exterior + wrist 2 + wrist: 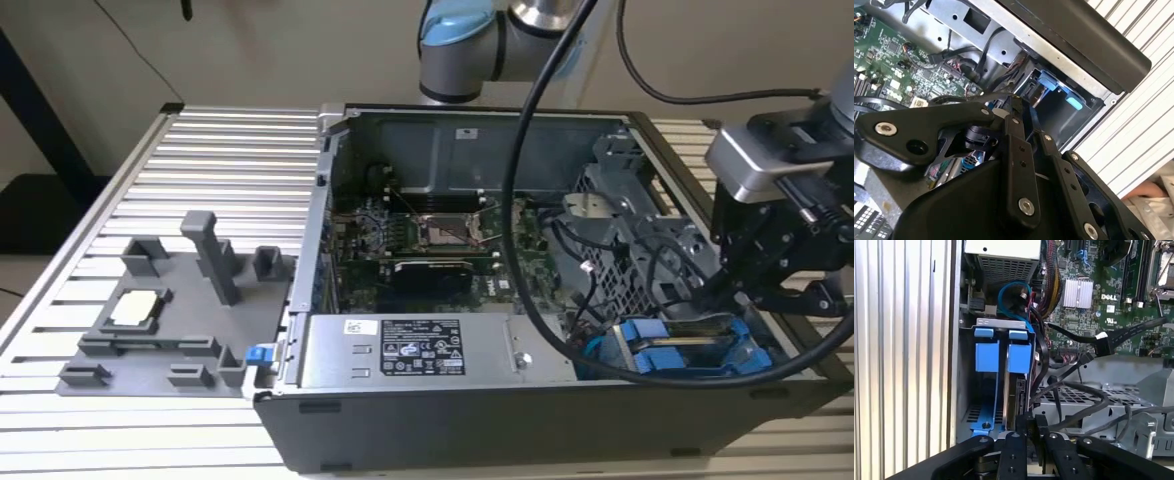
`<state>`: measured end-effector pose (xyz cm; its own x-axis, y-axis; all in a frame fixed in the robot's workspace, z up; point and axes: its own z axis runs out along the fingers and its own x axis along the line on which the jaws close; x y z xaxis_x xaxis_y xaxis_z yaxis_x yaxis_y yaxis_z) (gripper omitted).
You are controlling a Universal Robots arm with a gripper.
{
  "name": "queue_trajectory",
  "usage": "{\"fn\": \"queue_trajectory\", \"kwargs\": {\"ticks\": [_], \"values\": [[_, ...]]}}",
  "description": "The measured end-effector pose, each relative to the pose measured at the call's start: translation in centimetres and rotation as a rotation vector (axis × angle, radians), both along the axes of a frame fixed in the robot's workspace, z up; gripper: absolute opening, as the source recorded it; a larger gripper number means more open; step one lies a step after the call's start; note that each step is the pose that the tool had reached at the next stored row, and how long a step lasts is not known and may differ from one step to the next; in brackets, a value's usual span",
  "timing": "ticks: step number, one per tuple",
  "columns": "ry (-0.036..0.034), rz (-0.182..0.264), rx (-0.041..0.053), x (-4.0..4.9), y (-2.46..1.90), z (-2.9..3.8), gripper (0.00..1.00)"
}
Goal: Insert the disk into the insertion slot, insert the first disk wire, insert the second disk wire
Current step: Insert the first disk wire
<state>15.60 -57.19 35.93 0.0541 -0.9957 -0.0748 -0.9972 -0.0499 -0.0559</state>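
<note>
Hovering at the exterior view's right, the claw (pixel 767 300) hangs over the disk (pixel 674 358) in the computer case (pixel 400 420) on the bench (pixel 227 150). In the second wrist view, the claw (pixel 1016 107) points toward the insertion slot (pixel 1046 82). In the first wrist view, the disk (pixel 1013 390) stands on edge inside the insertion slot (pixel 989 321), with the claw (pixel 1035 422) just beside it. The claw is nearly together.
</note>
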Motion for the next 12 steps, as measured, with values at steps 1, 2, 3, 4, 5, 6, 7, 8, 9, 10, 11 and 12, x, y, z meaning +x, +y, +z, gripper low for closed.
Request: {"fn": "queue_trajectory", "kwargs": {"ticks": [1,2,3,4,5,6,7,8,9,10,11,12], "values": [[-0.0001,-0.005,0.0002,0.0,-0.02,-0.11,0.19],[-0.0001,-0.012,0.0004,0.01,-0.02,-0.2,0.19],[0.0,-0.019,0.0013,0.01,-0.02,-0.31,0.19],[-0.0001,-0.026,0.0022,0.01,-0.02,-0.4,0.19],[0.0,-0.033,0.0027,0.0,-0.02,-0.48,0.19],[0.0001,-0.038,0.0028,0.0,-0.02,-0.55,0.19],[0.0006,-0.043,0.0029,0.01,-0.02,-0.62,0.19],[0.0013,-0.046,0.003,0.04,-0.02,-0.68,0.19],[0.0023,-0.048,0.0029,0.09,-0.02,-0.74,0.19],[0.0031,-0.05,0.0029,0.13,-0.03,-0.8,0.19],[0.0041,-0.052,0.0029,0.18,-0.03,-0.87,0.19],[0.005,-0.054,0.003,0.2,-0.04,-0.94,0.19]]}}
